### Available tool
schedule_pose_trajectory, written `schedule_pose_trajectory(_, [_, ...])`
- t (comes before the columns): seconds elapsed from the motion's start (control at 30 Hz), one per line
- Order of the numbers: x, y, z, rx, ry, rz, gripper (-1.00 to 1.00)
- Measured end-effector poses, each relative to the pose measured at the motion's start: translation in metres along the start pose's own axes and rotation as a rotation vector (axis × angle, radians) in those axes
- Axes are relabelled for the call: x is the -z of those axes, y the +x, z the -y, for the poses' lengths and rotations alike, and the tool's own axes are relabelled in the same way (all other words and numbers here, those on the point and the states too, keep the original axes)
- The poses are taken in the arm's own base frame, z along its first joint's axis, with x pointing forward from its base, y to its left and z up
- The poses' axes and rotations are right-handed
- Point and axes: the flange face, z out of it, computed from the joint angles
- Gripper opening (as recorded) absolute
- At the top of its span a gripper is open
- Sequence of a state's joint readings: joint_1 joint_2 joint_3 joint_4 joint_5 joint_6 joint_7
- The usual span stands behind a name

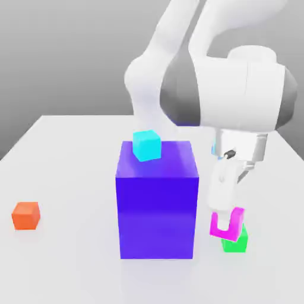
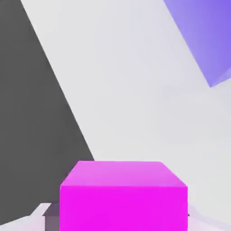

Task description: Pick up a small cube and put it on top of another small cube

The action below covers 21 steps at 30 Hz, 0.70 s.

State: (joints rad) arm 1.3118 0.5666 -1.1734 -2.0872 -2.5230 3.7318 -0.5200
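My gripper (image 1: pixel 224 228) is shut on the small magenta cube (image 1: pixel 238 217); one white finger (image 1: pixel 222 202) covers the cube's near face. The magenta cube hangs low at the exterior view's right, directly over the small green cube (image 1: pixel 237 243) and shifted slightly toward the exterior view's left. I cannot tell whether the two cubes touch. In the hand view the magenta cube (image 2: pixel 124 194) sits close between the fingers, and it hides the green cube there.
A big blue-violet block (image 1: pixel 156 199) stands just to the exterior view's left of the gripper, with a cyan cube (image 1: pixel 146 145) on its top. An orange cube (image 1: pixel 26 215) lies far left on the white table (image 1: pixel 71 261). The block's corner (image 2: pixel 205 36) shows in the hand view.
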Motion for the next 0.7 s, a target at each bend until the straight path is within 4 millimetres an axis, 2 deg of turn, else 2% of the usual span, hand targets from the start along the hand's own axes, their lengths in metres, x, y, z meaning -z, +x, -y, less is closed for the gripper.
schedule_pose_trajectory(0.13, [0.0, 0.0, 0.0, 0.0, 0.003, 0.003, -1.0])
schedule_pose_trajectory(0.17, [-0.005, 0.021, -0.022, 0.053, -0.038, -0.064, -1.0])
schedule_pose_trajectory(0.4, [-0.006, 0.021, -0.021, 0.053, -0.034, -0.058, -1.0])
schedule_pose_trajectory(0.43, [-0.017, 0.044, -0.044, 0.109, -0.068, -0.129, -1.0])
schedule_pose_trajectory(0.5, [-0.029, 0.069, -0.067, 0.168, -0.102, -0.201, -1.0])
schedule_pose_trajectory(0.7, [-0.044, 0.084, -0.078, 0.188, -0.132, -0.24, -1.0])
